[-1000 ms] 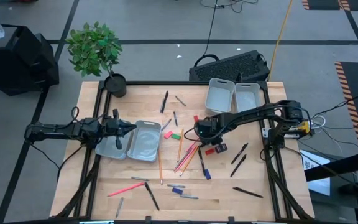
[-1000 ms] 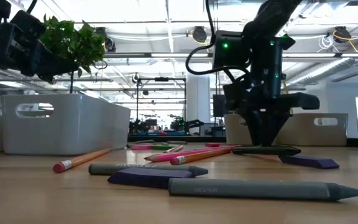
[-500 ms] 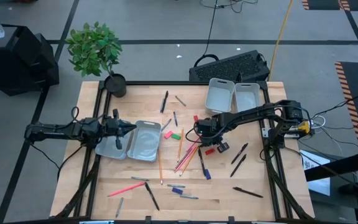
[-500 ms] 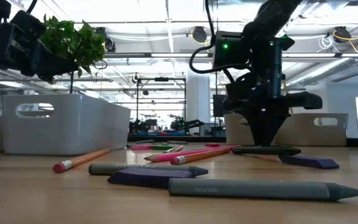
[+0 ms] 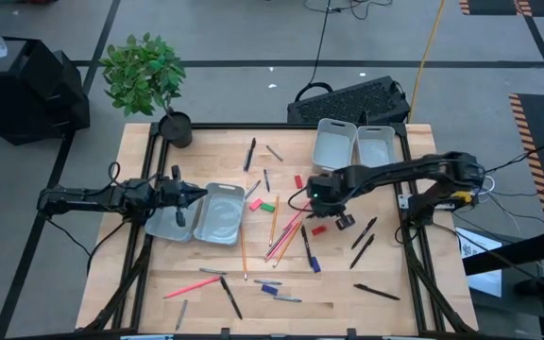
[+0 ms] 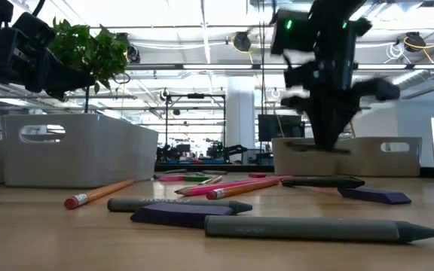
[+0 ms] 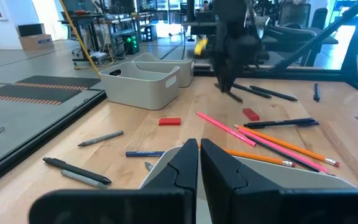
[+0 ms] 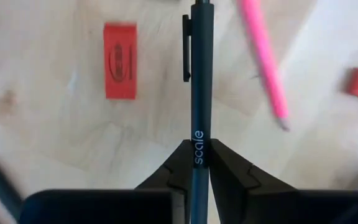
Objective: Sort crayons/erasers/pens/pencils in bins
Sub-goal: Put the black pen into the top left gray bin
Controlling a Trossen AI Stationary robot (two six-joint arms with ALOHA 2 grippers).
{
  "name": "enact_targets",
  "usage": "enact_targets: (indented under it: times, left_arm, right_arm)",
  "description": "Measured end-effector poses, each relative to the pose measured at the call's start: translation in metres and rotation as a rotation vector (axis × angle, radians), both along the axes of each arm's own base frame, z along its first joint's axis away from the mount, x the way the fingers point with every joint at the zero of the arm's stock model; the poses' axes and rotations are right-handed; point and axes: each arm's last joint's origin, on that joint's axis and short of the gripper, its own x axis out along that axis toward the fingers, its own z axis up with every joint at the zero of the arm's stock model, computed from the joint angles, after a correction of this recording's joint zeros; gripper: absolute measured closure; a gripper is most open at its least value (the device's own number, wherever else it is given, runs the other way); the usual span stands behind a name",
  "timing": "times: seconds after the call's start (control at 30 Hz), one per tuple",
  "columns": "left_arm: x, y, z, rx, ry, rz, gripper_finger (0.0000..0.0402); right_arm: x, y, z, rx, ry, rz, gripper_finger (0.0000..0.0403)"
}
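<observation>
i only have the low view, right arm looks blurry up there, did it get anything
Observer: Yes. In its wrist view the right gripper is shut on a dark pen marked "scale".
Operator: where is it over the table
Observer: From above, it is right of centre, just in front of the two far bins.
Operator: and the left arm
Observer: The left gripper is shut, at the rim of the near pair of bins.

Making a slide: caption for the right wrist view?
Right gripper shut on a dark pen above the wooden table, near a red eraser.
</observation>
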Motion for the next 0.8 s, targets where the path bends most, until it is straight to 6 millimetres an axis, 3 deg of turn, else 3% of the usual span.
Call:
enact_targets:
  times: [0.1,0.23,0.5,0.63,0.8]
  left_arm:
    - [0.0,0.0,0.0,0.0,0.0,0.0,0.0378]
    - [0.0,0.0,0.0,0.0,0.0,0.0,0.0378]
    - [0.0,0.0,0.0,0.0,0.0,0.0,0.0378]
    - [0.0,0.0,0.0,0.0,0.0,0.0,0.0378]
    - [0.0,0.0,0.0,0.0,0.0,0.0,0.0378]
  right_arm:
    - [-0.008,-0.003,0.023,0.023,-0.101,-0.138,0.037]
    - [-0.019,-0.021,0.05,0.066,-0.263,-0.474,0.0369]
    - [-0.033,-0.101,0.091,0.134,-0.496,-1.199,0.0372]
    - [-0.046,-0.147,0.09,0.151,-0.509,-1.491,0.0371]
    - [-0.058,-0.185,0.067,0.178,-0.427,-1.683,0.0373]
